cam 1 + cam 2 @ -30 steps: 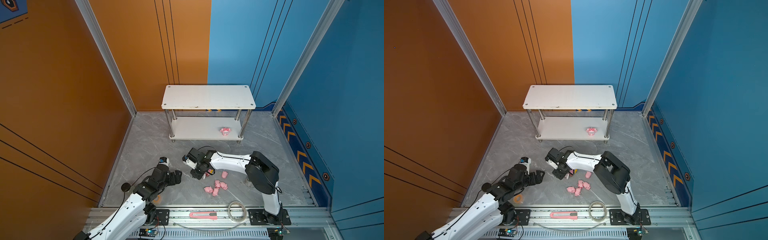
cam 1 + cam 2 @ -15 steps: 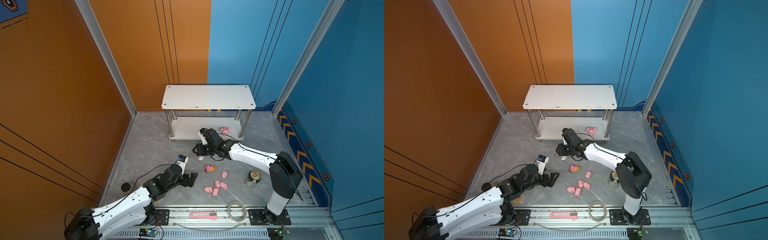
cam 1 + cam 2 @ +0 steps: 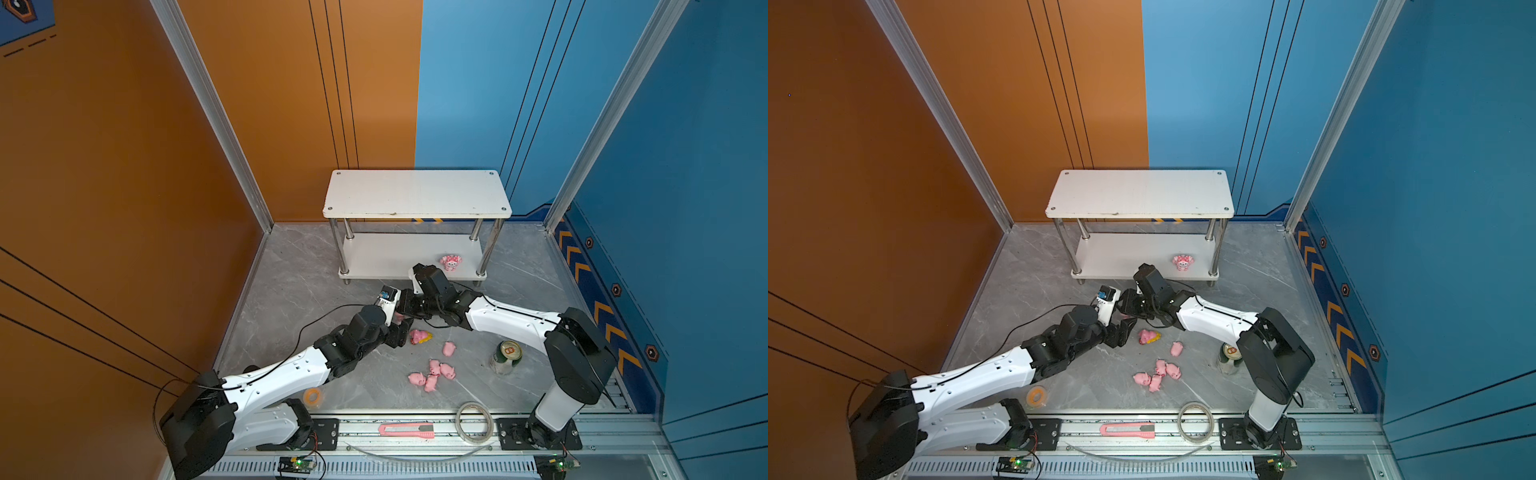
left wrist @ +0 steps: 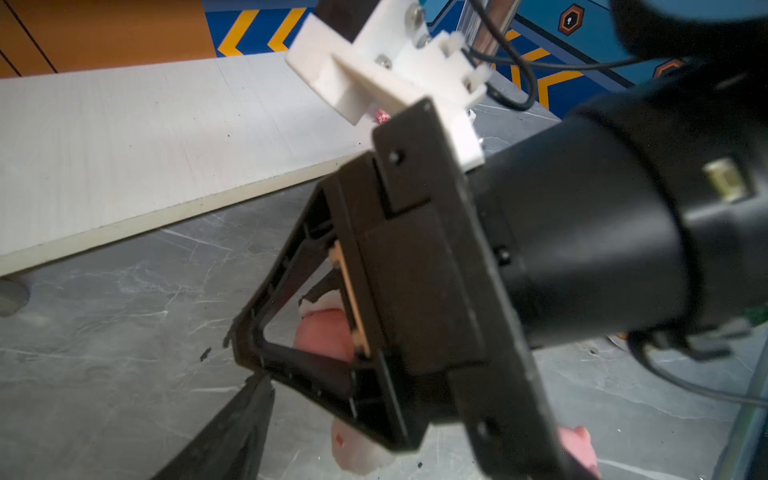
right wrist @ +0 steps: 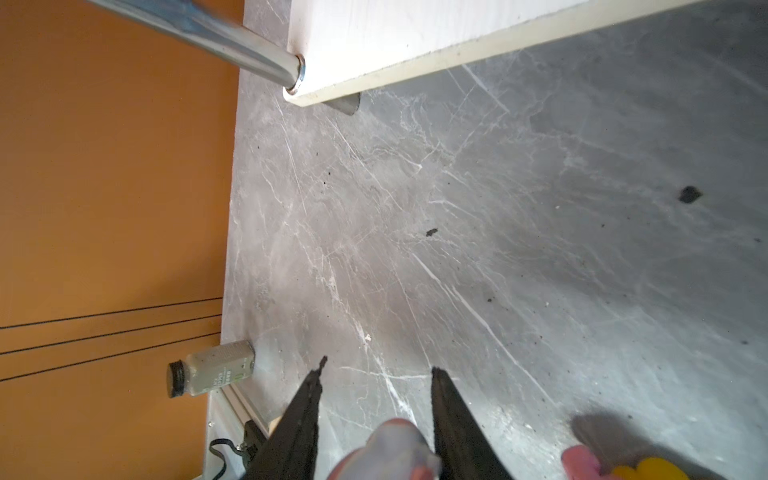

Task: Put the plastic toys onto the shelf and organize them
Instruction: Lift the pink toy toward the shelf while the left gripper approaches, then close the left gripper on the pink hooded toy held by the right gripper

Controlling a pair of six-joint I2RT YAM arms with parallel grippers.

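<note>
Right wrist view showed us the right claw [image 5: 378,365] clamped on a white-pink toy [image 5: 386,444], partly cut off; shelf [image 5: 415,37] lay ahead; whether the left claw [image 3: 402,330] gaped, we couldn't tell.

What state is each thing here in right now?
shelf: upright, one figurine on lower tier
right gripper: shut on white-pink toy
left gripper: open, close beside right gripper
sunflower toy: lying on floor
five pigs: loose on floor
can: upright
utility knife: lying flat
</note>
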